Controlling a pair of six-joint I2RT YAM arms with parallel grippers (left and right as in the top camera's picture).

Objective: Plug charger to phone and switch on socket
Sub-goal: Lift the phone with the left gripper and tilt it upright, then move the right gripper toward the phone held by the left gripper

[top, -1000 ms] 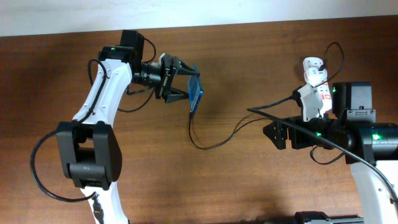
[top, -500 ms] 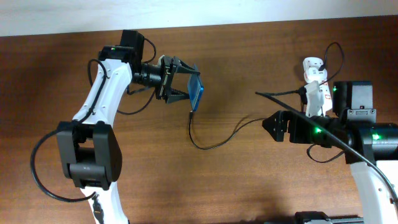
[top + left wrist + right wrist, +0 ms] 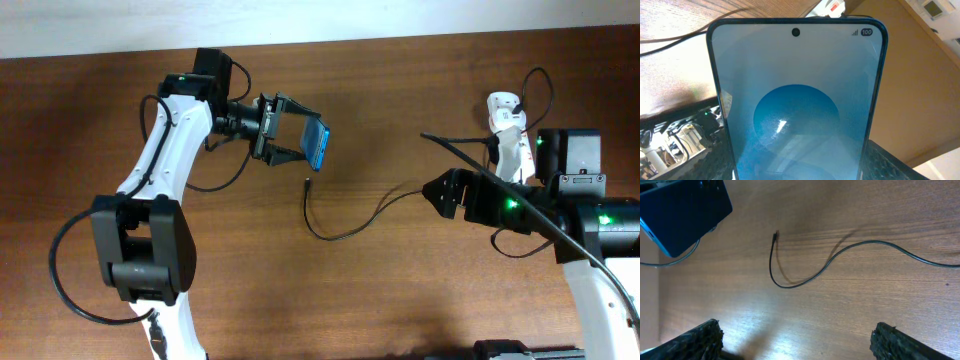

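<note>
Moved: phone (image 3: 318,146) has tilted; right gripper (image 3: 437,192) has swung round.
Left gripper (image 3: 292,131): clamped on phone, off the table (image 3: 380,290).
Right jaws: wide open, empty.
Remaining: charger (image 3: 304,182) tip lies loose, unplugged; socket (image 3: 508,125) likely unswitched.

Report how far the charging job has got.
Done: the left gripper holds the phone up off the table. In hand: the right gripper, jaws open, hangs above the charger, whose tip lies loose, unplugged. Left: plug it in, switch on the socket.
</note>
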